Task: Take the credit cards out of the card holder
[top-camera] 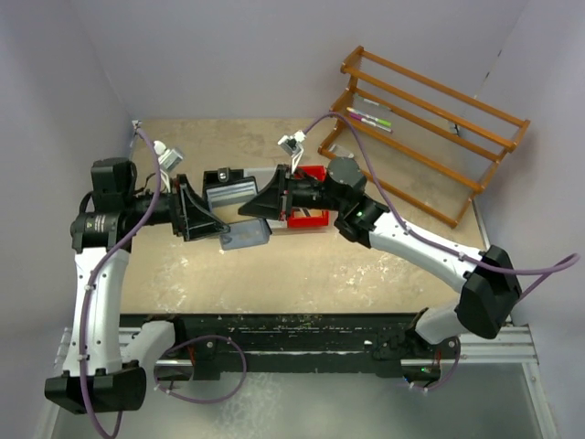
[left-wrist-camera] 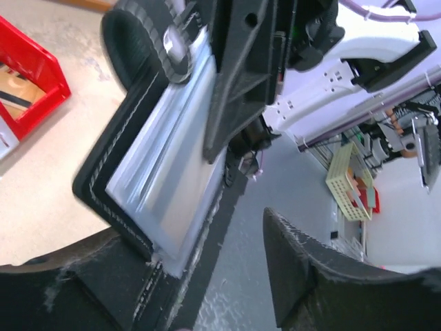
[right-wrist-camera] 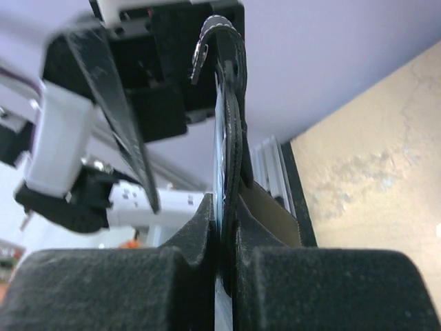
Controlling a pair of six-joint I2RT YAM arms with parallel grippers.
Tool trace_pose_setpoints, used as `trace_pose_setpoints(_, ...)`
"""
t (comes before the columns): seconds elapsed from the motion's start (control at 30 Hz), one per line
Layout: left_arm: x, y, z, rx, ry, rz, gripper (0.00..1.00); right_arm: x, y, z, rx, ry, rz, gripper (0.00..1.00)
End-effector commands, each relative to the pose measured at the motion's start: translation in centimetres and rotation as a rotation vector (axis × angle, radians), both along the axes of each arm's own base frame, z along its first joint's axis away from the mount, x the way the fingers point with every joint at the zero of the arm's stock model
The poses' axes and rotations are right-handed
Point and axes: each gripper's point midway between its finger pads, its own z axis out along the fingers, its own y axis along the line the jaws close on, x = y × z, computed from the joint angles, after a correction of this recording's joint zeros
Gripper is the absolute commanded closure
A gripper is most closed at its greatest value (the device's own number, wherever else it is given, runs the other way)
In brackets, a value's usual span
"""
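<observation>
The card holder (top-camera: 245,236) hangs in the air between my two grippers, a black wallet with its snap flap up. In the left wrist view its black stitched rim (left-wrist-camera: 96,181) frames the clear plastic card sleeves lying in it. My right gripper (right-wrist-camera: 226,221) is shut on the card holder (right-wrist-camera: 236,138) edge-on, with a clear plastic sleeve's edge (right-wrist-camera: 219,165) against it. My left gripper (left-wrist-camera: 207,238) is open; the holder's lower corner lies against its left finger (left-wrist-camera: 83,289), and the other finger stands apart.
A red tray (top-camera: 315,218) joined to white and black trays (top-camera: 228,187) sits behind the grippers. A wooden rack (top-camera: 430,128) with pens (top-camera: 370,119) stands at the back right. Walls close in the left and back.
</observation>
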Motion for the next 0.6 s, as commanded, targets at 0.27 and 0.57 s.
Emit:
trace_pose_setpoints(0.27,0.7,-0.4,2.5,-0.096,-0.013,0.037,0.74,-1.1,-1.0,7.7,0.350,0.020,-0.118,1.00)
trace_pose_setpoints(0.57,-0.8,-0.5,1.4,-0.111,0.059,-0.064,1.00,-3.2,-1.6,5.5,0.132,-0.104,0.259,0.44)
